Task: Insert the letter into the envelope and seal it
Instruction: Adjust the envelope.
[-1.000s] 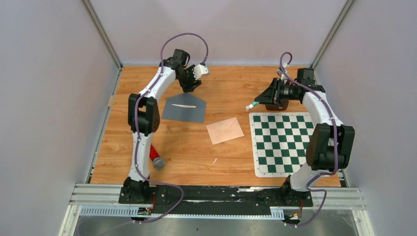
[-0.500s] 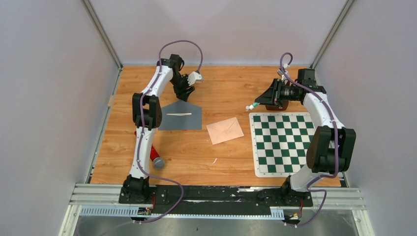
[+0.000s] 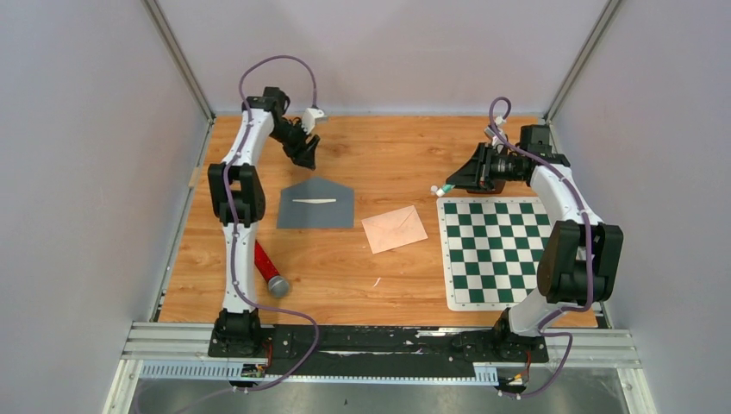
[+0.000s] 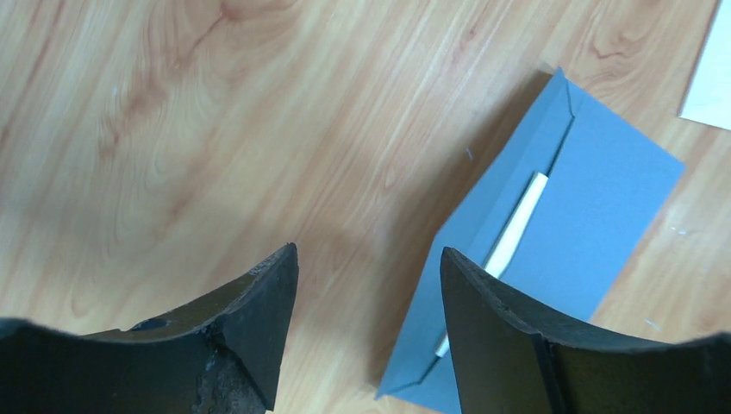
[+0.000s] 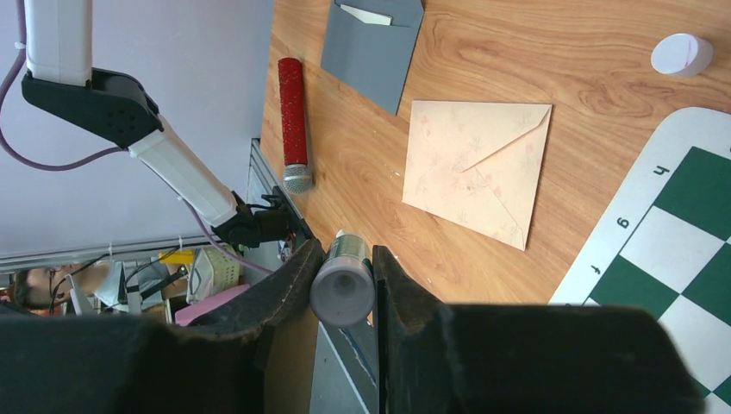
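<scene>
Left arm [image 3: 248, 142] far forward, jaws apart and empty, beyond grey envelope [image 3: 316, 204].

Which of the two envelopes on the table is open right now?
The grey envelope: its pointed flap lies unfolded and a white strip shows at its mouth. The pink envelope beside it has all flaps folded shut.

Smooth wood-grain table [image 3: 396, 276], matt grey paper envelope [image 3: 315, 216], red tube [image 3: 263, 260], glittery it seems
</scene>
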`<state>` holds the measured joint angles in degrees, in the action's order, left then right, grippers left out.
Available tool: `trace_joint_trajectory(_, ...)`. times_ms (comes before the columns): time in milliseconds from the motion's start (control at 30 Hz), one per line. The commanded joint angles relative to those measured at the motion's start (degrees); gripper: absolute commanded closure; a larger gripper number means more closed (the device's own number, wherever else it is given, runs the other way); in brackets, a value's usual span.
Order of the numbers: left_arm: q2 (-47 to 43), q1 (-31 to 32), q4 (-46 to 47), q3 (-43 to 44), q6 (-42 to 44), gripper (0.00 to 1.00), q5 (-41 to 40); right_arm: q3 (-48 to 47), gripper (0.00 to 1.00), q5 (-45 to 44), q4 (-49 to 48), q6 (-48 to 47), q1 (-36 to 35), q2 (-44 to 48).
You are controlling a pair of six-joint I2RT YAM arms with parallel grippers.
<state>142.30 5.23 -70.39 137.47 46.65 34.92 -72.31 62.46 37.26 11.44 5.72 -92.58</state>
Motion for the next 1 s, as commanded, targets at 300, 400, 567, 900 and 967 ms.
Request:
trace_joint_trajectory(300, -0.5, -2.2, -8.0, -4.0, 0.4, 0.38, 12.2, 0.2, 1.00, 0.3, -0.6, -1.2, 0.3, 2.4)
trace_joint_trajectory(400, -0.4, -2.1, -7.8, -4.7, 0.8, 0.48, 13.5, 1.1, 1.00, 0.3, -0.7, -1.2, 0.3, 2.8)
trace_joint_trajectory(567, -0.7, -2.1, -2.5, -7.1, -2.1, 0.54, 12.3, 1.2, 1.00, 0.2, -0.7, -1.2, 0.3, 2.8)
trace_joint_trajectory(900, 0.9, -2.2, -1.8, -7.4, -0.5, 0.62, 13.4, 1.2, 1.00, -0.3, -0.4, -1.0, 0.3, 3.0)
trace_joint_trajectory(967, 1.2, -2.1, -3.6, -7.4, 0.4, 0.68, 14.7, 1.3, 1.00, -0.3, -0.4, -1.1, 0.3, 3.0)
